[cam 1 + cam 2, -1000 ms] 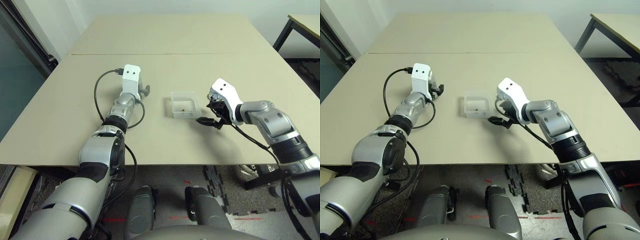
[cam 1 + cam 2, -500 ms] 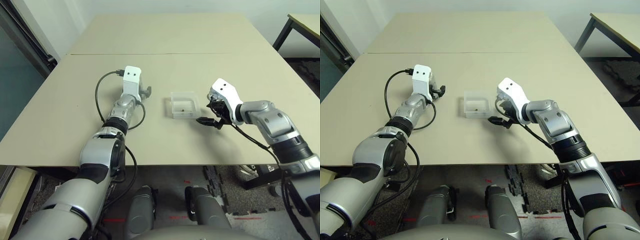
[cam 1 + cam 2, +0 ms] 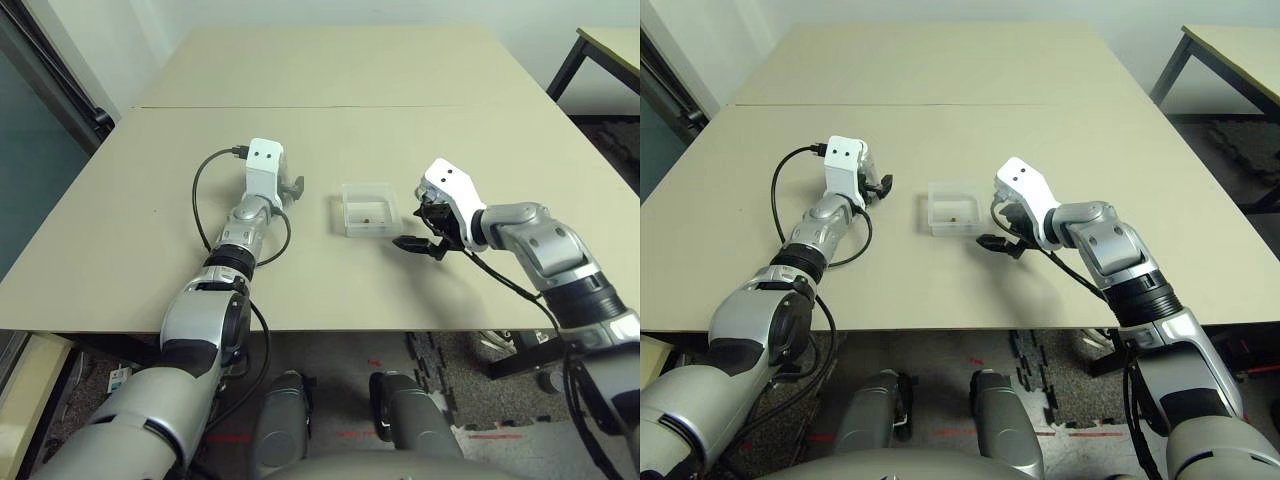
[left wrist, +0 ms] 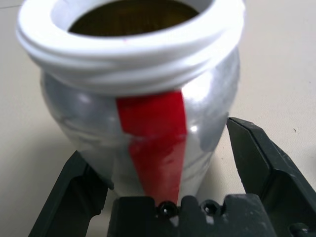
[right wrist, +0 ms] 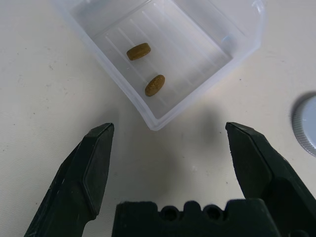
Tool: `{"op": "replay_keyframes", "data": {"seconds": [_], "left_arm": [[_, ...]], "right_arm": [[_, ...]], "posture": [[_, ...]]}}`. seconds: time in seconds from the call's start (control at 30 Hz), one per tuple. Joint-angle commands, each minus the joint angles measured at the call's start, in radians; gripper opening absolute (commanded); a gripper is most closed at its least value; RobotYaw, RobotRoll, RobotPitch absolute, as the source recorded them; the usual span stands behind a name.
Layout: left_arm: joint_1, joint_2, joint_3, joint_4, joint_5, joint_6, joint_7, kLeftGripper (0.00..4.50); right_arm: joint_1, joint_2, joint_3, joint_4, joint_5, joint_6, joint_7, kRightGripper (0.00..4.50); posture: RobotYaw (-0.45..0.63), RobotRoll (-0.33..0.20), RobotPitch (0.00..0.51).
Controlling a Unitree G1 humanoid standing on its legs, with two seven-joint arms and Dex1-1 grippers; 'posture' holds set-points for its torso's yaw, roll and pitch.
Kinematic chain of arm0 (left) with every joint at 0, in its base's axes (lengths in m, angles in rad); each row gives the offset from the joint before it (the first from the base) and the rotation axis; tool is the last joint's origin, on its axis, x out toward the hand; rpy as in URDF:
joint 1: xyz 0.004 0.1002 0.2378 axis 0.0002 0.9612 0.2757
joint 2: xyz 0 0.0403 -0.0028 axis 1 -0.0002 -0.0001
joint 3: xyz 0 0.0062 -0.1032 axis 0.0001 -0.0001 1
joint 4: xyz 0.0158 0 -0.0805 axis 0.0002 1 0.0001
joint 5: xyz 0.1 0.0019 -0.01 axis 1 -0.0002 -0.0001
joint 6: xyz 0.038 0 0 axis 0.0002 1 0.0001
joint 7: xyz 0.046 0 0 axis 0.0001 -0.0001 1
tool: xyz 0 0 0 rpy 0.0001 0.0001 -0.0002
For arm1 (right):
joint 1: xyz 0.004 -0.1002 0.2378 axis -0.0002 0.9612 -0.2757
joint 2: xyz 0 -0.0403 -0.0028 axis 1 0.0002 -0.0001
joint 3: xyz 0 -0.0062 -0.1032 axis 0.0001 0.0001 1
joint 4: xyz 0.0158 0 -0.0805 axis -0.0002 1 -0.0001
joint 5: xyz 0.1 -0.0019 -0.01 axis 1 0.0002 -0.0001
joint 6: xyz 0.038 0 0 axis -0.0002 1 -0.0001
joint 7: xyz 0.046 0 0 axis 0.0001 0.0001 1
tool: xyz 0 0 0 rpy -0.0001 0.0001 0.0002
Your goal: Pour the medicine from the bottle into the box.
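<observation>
The left gripper stands with its fingers spread wide on either side of the bottle; whether they touch its silvery body cannot be told. The bottle stands upright on the table, its cap off and its white threaded mouth open, a red stripe running down the side that faces the wrist. In the head views the bottle is hidden behind the left arm's white camera housing, left of the box.

The right gripper hangs just above the table with its fingers wide apart and nothing between them. It sits just right of and nearer than the box, pointing toward its near corner without touching it.

The right wrist view shows what the head views barely resolve: two small greenish-brown pellets of medicine lying apart on the clear box's ribbed floor, and the edge of the round grey cap on the table beside the box. The left wrist view alone shows the bottle's dark, open inside.
</observation>
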Motion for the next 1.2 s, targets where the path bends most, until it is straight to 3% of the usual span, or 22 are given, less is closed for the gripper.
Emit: {"op": "replay_keyframes", "data": {"seconds": [0.03,0.37,0.67,0.87,1.03,1.2], "left_arm": [[0.022,0.005,-0.01,-0.048,-0.012,0.03,-0.005,4.45],[0.174,-0.008,-0.04,-0.434,-0.038,0.246,-0.007,4.45],[0.444,-0.041,-0.099,-0.994,-0.079,0.581,-0.004,4.45],[0.635,-0.011,-0.099,-1.399,-0.127,0.803,-0.011,4.45],[0.716,0.034,0.063,-1.695,-0.243,0.973,-0.019,4.45],[0.672,0.146,0.251,-1.662,-0.324,0.975,-0.05,4.45]], "right_arm": [[0.01,-0.009,-0.011,-0.003,-0.003,-0.008,0.006,4.5],[0.041,-0.027,-0.024,-0.027,0.004,-0.002,0.009,4.5],[0.065,-0.022,-0.038,-0.039,0.01,0.003,-0.001,4.5],[0.081,-0.019,-0.081,-0.074,0.031,0.033,-0.016,4.5],[0.075,-0.014,-0.306,-0.228,0.195,0.199,-0.052,4.5],[0.074,-0.001,-0.505,-0.275,0.264,0.253,-0.172,4.5]], "posture": [[0.07,0.0,0.123],[0.09,0.0,0.141],[0.12,0.0,0.146],[0.13,0.0,0.148],[0.17,0.0,0.148],[0.18,0.0,0.146]]}}
